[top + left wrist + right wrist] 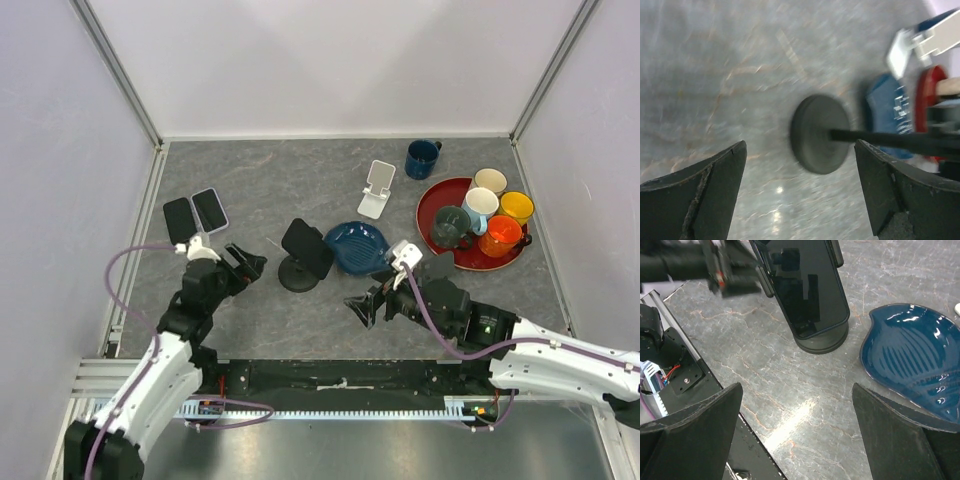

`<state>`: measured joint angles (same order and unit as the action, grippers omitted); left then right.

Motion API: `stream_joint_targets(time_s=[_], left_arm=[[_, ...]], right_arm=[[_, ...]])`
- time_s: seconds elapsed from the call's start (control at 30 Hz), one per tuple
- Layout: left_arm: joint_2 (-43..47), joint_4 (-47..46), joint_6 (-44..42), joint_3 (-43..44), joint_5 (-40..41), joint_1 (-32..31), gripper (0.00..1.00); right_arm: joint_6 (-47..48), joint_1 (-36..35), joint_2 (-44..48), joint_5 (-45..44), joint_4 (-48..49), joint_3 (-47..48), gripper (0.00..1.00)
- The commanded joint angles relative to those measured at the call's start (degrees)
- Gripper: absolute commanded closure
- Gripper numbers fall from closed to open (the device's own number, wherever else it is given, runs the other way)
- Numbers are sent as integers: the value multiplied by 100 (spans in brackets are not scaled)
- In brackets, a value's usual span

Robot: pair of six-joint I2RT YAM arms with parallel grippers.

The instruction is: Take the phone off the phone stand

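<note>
A black phone (308, 247) rests in a black phone stand with a round base (297, 273) at the table's middle. In the right wrist view the phone (807, 285) leans on the stand, whose base (822, 344) shows below it. In the left wrist view the stand base (820, 134) and its stem show, blurred. My left gripper (250, 264) is open and empty, just left of the stand. My right gripper (360, 308) is open and empty, to the stand's right and nearer the front edge.
Two more phones (195, 213) lie flat at the left. A blue leaf-shaped dish (358, 246) sits right of the stand. A white stand (377, 188), a blue mug (422, 158) and a red tray (428, 205) with several mugs are at the back right.
</note>
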<state>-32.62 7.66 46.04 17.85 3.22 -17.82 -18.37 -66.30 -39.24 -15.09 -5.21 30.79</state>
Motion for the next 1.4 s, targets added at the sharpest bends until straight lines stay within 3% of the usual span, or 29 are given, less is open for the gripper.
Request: stream_joint_targets(time_s=[0.0, 0.17, 0.4, 0.57, 0.8, 1.1, 1.37], left_arm=[[-569, -1941, 512, -833, -1061, 253, 4], [-1270, -4432, 82, -1581, -947, 236, 4], [-2922, -6677, -1254, -1864, -1543, 139, 0], [-3680, -7383, -1633, -1672, -2123, 130, 0], [-4111, -7612, -2073, -1407, -3028, 130, 2], [-4788, -8007, -2319, -1012, -3547, 139, 4], [-5948, -9412, -2284, -774, -4093, 121, 21]], right_arm=[[369, -49, -22, 41, 73, 235, 2], [676, -49, -83, 199, 371, 42, 2], [1160, -49, -391, 525, 372, 234, 2], [1257, -49, -417, 525, 433, 296, 2], [1143, -49, -251, 542, 425, 226, 2], [1099, -49, -338, 490, 433, 314, 2], [1081, -41, -523, 402, 284, 569, 2]])
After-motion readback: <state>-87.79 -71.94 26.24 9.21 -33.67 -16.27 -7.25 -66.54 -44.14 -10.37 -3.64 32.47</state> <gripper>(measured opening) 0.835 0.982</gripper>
